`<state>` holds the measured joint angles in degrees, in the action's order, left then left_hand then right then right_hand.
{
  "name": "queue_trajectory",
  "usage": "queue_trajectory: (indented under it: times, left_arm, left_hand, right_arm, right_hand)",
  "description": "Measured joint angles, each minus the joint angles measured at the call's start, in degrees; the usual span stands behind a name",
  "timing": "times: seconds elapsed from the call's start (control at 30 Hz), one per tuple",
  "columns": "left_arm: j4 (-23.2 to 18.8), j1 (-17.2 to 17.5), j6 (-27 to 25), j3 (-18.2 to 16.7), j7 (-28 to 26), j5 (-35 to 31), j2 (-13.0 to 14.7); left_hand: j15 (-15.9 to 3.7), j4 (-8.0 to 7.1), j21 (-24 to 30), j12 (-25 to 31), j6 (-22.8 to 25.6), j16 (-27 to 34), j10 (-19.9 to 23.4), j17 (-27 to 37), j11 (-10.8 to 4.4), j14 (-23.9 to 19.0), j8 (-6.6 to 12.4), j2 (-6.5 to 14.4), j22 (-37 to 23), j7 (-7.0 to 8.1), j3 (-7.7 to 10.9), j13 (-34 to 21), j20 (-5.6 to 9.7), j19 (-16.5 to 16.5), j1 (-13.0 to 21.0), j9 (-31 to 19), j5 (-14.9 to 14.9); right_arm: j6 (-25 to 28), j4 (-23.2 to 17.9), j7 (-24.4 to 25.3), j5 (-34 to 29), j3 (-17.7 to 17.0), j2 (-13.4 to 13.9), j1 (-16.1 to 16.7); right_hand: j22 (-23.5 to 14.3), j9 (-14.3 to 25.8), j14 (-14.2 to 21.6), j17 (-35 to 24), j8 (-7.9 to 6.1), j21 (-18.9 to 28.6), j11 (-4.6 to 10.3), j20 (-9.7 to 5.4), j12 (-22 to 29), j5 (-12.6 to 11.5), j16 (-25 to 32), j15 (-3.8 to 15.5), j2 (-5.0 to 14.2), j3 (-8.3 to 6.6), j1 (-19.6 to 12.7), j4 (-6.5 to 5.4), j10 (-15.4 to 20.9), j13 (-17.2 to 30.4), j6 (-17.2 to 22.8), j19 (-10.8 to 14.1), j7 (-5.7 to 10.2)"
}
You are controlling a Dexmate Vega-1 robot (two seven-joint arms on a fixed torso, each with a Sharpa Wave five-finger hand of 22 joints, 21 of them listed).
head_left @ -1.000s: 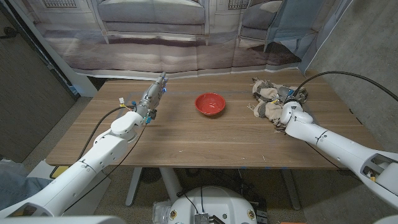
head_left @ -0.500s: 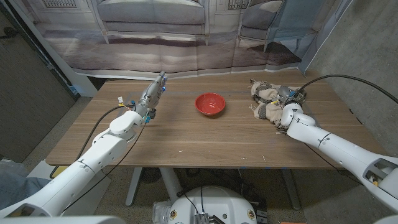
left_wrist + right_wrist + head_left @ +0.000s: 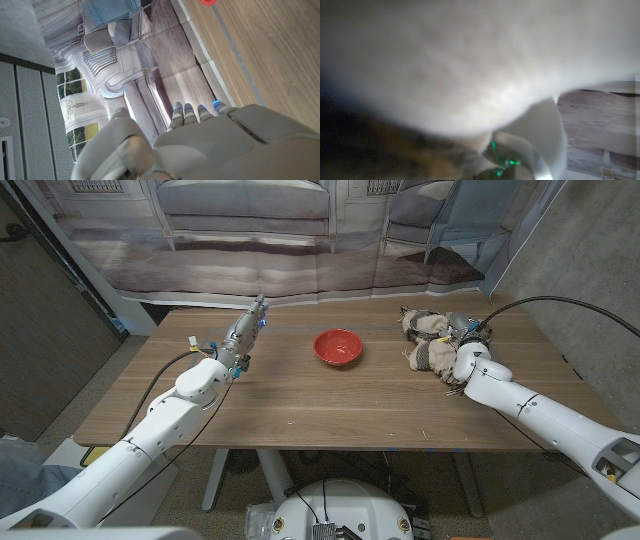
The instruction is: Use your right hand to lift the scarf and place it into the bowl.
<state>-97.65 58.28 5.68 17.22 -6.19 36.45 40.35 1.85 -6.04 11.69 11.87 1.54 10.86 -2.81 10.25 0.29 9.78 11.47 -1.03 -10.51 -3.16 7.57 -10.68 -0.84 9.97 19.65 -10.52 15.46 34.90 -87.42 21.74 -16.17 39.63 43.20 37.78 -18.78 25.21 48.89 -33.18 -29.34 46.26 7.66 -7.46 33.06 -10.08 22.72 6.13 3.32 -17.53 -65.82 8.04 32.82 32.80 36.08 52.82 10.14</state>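
Right hand [image 3: 462, 345] buried in the scarf [image 3: 428, 338]; grip unclear; red bowl [image 3: 338, 346] well apart.

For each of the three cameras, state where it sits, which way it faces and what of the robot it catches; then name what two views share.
Head view: fixed on the head, looking down at the wooden table; both arms, left hand, right hand at the scarf, red bowl.
Left wrist view: along the left hand's back toward the backdrop.
Right wrist view: pressed close, blurred pale fabric.
Shared: head and left wrist views both show the bowl.
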Motion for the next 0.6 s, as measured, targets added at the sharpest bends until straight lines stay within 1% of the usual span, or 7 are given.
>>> queue_trajectory:
  times: [0.13,0.2,0.3,0.33,0.57,0.6]
  left_arm:
    - [0.0,0.1,0.0,0.0,0.0,-0.1,0.0]
    - [0.0,0.1,0.1,0.0,0.0,-0.1,0.0]
    - [0.0,0.1,0.1,0.0,0.0,-0.1,-0.1]
    - [0.0,0.1,0.3,0.0,0.1,-0.1,-0.1]
    - [0.3,-0.2,0.4,0.1,0.3,-0.1,-0.3]
    - [0.3,-0.2,0.4,0.2,0.3,-0.1,-0.3]
  left_hand:
    - [0.00,0.00,0.0,0.0,-0.2,0.0,0.0,0.0,0.00,0.0,0.00,0.0,0.0,0.21,0.00,0.0,-0.21,-0.2,0.0,0.0,0.0]
    - [0.00,0.00,0.0,0.0,-0.2,0.0,0.0,0.0,0.00,0.0,0.00,0.0,0.0,0.21,0.00,0.0,-0.21,-0.2,0.0,0.0,0.0]
    - [0.00,0.00,0.0,0.0,-0.2,0.0,-0.2,0.0,0.22,0.0,0.00,0.0,0.0,0.21,0.00,0.0,-0.21,-0.2,0.0,0.0,0.0]
    - [0.00,0.00,0.0,0.0,-0.2,0.0,-0.2,0.0,0.21,0.0,0.00,0.0,0.0,0.21,0.00,0.0,-0.21,-0.2,0.0,0.0,0.0]
    - [0.00,-0.01,0.0,0.0,-0.2,0.0,-0.2,0.0,0.21,0.0,0.00,0.0,0.0,0.21,0.01,0.0,-0.20,-0.2,0.0,0.0,0.0]
    - [0.00,-0.01,0.0,0.0,-0.2,0.0,-0.2,0.0,0.21,0.0,0.00,0.0,0.0,0.21,0.01,0.0,-0.20,-0.2,0.0,0.0,0.0]
  right_arm:
    - [0.4,-1.0,0.3,-0.2,-0.4,0.3,0.4]
    - [0.7,-2.3,0.6,-0.4,-0.9,0.7,0.9]
    - [1.0,-2.3,0.9,-0.6,-0.9,0.7,0.9]
    - [1.1,-4.1,1.0,-0.7,-1.5,1.3,1.8]
    - [1.6,-5.8,1.3,-1.3,-2.1,1.9,2.5]
    - [1.6,-6.6,1.4,-1.4,-2.5,2.3,2.8]
  right_hand:
    - [0.0,0.0,0.0,-0.2,0.01,0.4,0.00,0.19,0.0,0.0,-0.3,0.00,0.00,0.00,0.0,0.00,0.0,0.4,0.0,-0.2,0.00]
    - [0.0,-0.2,0.0,-0.4,0.01,0.6,-0.01,0.40,0.0,0.0,-0.4,0.00,0.00,0.00,0.0,0.00,0.0,0.5,0.0,-0.4,0.00]
    - [0.0,-0.3,0.0,-0.5,0.01,1.0,-0.01,0.18,0.0,0.0,-0.4,0.00,-0.08,0.24,-0.1,0.24,0.0,0.8,0.0,-0.6,-0.01]
    - [0.0,-0.3,0.0,-0.6,0.02,1.1,-0.01,0.17,0.0,0.0,-0.4,0.00,-0.07,0.24,-0.1,0.23,0.0,0.9,0.0,-0.6,-0.01]
    - [-0.3,-0.3,0.0,-1.0,0.07,1.8,0.13,0.50,0.0,0.0,-0.4,-0.01,-0.07,0.24,-0.1,0.23,0.1,1.5,0.0,-1.1,-0.01]
    - [-0.3,-0.3,0.0,-1.1,0.07,2.0,0.13,0.50,0.0,0.0,-0.4,-0.01,-0.07,0.24,-0.1,0.23,0.1,1.6,0.0,-1.1,-0.01]
